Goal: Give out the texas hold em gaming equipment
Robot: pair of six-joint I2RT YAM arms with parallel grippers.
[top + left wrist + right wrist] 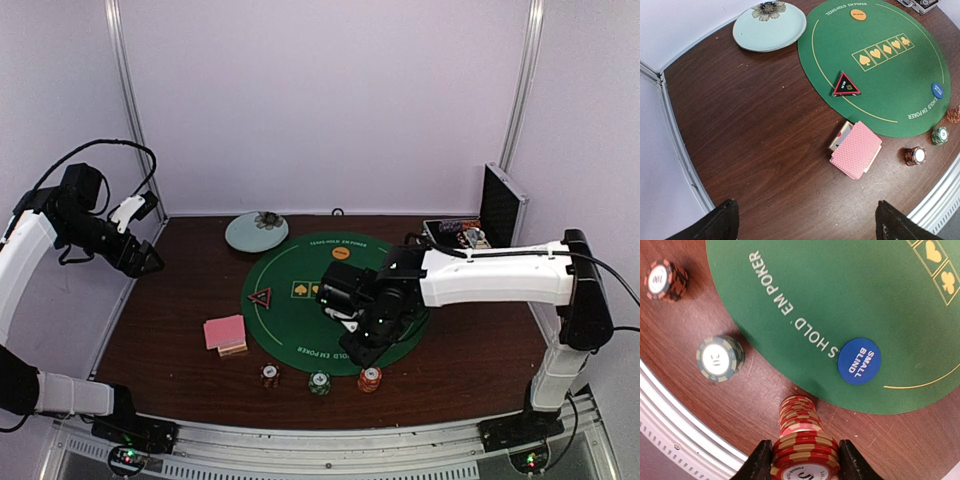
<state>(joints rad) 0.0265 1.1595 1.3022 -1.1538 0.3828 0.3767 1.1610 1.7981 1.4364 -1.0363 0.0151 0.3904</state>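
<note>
By mat edge (822, 392), right end effector (806, 462) clamps chips (802, 445).

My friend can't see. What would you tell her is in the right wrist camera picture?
Two black jaws pinch a stack of red poker chips from both sides, with a second red stack on the brown table just beyond. Farther off are a green chip stack, a dark chip stack, and a blue Small Blind button on the green mat.
</note>
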